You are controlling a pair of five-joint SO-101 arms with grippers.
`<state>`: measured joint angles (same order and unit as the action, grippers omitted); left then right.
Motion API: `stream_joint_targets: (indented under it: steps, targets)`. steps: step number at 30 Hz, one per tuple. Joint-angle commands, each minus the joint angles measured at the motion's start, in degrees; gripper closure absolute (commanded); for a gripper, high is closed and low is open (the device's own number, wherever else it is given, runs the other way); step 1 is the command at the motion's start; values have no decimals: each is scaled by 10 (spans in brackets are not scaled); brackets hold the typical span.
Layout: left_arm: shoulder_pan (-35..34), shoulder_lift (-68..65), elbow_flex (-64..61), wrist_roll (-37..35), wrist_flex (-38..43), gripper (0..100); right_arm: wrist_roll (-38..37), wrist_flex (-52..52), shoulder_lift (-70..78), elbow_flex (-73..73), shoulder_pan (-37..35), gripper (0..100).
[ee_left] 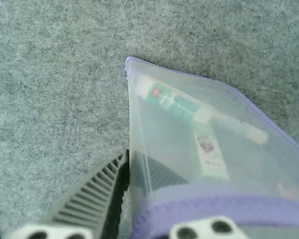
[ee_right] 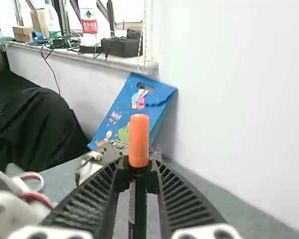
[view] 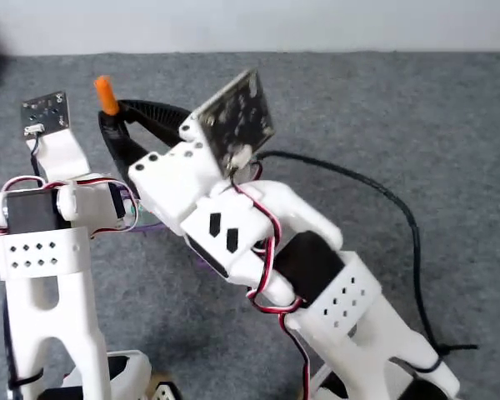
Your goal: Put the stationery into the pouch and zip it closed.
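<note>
Pinching the edge of a see-through plastic pouch with a purple zip (ee_left: pixel 162 144), the left gripper (ee_left: pixel 132 167) was closed tight on it. A green and white stick (ee_left: pixel 173 102) lay inside, just past the fingers (ee_left: pixel 89 204). The right gripper (ee_right: pixel 138 167) squeezed a black pen with an orange cap (ee_right: pixel 138 139), standing up between its tips.
</note>
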<state>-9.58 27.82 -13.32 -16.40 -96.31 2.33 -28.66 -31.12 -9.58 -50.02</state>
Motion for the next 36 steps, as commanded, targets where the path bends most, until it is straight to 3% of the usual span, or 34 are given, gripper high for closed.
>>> stream_joint_targets:
  steps: [1,17,20,24,26,32,36]
  targets:
    - [2,3,3,-4,9,988,-38,73,-46,-81,-6,991]
    - [2,3,3,-3,9,988,-244,150,-235,-427,-3,986]
    - [3,3,3,-3,9,988,-243,143,-239,-437,-4,949]
    - [4,3,3,-3,9,988,-224,85,-237,-411,-16,805]
    - [4,3,3,-3,10,988,-208,56,-237,-399,-21,779]
    - [4,3,3,-3,10,988,-175,24,-240,-341,-18,786]
    - [4,3,3,-3,10,988,-170,-38,-244,-295,-18,940]
